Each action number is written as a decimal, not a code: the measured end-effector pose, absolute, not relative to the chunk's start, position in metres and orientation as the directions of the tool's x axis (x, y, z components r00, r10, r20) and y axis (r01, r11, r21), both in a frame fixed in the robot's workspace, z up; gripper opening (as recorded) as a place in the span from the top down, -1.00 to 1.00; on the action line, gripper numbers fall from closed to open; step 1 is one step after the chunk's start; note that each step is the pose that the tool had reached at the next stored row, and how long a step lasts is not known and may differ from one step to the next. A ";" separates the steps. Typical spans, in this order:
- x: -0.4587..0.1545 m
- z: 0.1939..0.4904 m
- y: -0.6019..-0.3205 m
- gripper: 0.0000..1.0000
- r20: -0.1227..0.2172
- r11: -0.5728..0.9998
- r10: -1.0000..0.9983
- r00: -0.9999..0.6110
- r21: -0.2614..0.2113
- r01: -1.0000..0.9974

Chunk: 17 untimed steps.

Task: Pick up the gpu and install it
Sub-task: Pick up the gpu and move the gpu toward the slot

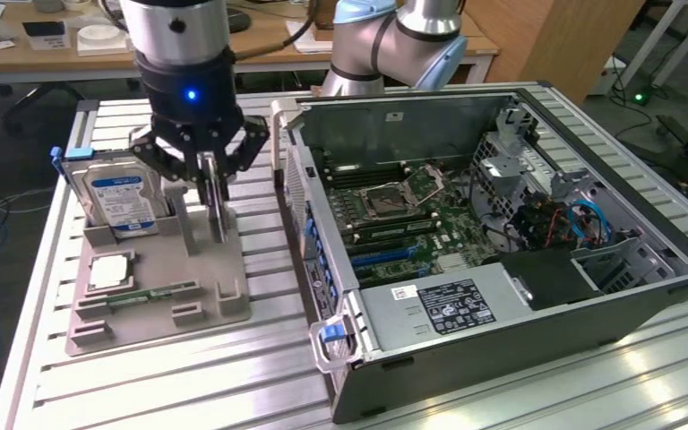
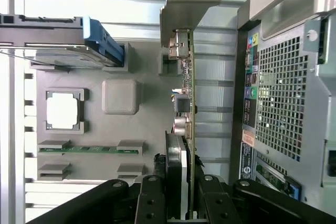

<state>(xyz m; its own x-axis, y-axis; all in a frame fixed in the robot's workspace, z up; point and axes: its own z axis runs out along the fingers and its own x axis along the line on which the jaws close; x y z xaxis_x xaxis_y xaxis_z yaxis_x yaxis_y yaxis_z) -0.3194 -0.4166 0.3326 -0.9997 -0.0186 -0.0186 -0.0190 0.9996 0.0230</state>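
The gpu (image 1: 216, 218) stands on edge at the grey parts holder (image 1: 201, 309), a thin dark board with a pale metal bracket. My gripper (image 1: 209, 182) comes straight down onto its top edge and is shut on it. In the wrist view the gpu (image 2: 187, 85) appears edge-on between my black fingers (image 2: 149, 198), with its bracket (image 2: 184, 3) at the far end and my gripper (image 2: 181, 181) clamped on the near end. Whether the card has left its slot I cannot tell. The open computer case (image 1: 500, 224) lies to the exterior view's right.
The holder also carries a silver hard drive with a blue label (image 1: 123, 197), a square processor (image 1: 108, 271) and a green memory stick (image 1: 153, 293). Blue slots (image 1: 380, 255) show on the case's motherboard. The case's perforated rear panel (image 2: 283, 103) is close beside the card.
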 end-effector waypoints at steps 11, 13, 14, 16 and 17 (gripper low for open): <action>-0.319 0.382 -0.417 0.44 -0.019 1.000 -0.019 -1.000 0.023 -0.019; -0.319 0.392 -0.417 0.44 -0.019 1.000 -0.019 -1.000 0.023 -0.019; -0.319 0.396 -0.417 0.44 -0.019 1.000 -0.019 -1.000 0.023 -0.019; -0.319 0.405 -0.417 0.44 -0.019 1.000 -0.019 -1.000 0.023 -0.019; -0.319 0.410 -0.417 0.44 -0.019 1.000 -0.019 -1.000 0.023 -0.019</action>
<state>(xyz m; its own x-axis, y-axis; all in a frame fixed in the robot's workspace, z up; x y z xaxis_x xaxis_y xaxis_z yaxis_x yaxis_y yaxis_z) -0.3194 -0.4166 0.4097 -0.9997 -0.0186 -0.0186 -0.0191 0.9996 0.0230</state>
